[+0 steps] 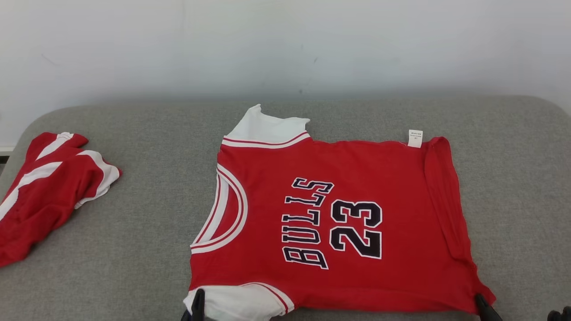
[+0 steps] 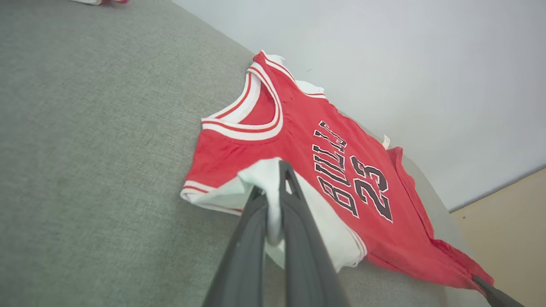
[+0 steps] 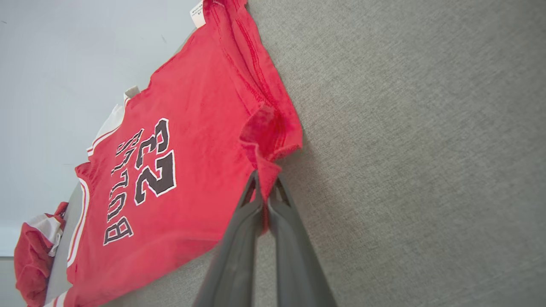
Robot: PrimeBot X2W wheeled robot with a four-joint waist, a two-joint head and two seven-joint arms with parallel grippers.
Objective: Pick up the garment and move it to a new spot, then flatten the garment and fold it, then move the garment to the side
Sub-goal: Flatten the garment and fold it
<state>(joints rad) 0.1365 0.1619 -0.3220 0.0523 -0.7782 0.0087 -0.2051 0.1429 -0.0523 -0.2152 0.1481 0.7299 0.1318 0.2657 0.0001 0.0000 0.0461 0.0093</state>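
The garment (image 1: 339, 214) is a red Bulls 23 jersey with white sleeves, spread on the grey cushion with its neck to the left and hem to the right. My left gripper (image 1: 198, 299) is shut on the near white sleeve at the bottom edge; the left wrist view has white cloth pinched between the fingers (image 2: 294, 200). My right gripper (image 1: 482, 301) is shut on the near red hem corner, and the right wrist view shows that corner (image 3: 266, 170) bunched between the fingertips. The jersey (image 2: 341, 170) shows print side up, with a white tag (image 1: 415, 138) at the far hem.
A second red and white garment (image 1: 49, 187) lies crumpled at the cushion's left edge, also seen as a red bundle (image 3: 34, 256) in the right wrist view. The grey cushion (image 1: 134, 232) runs back to a pale wall (image 1: 285, 44).
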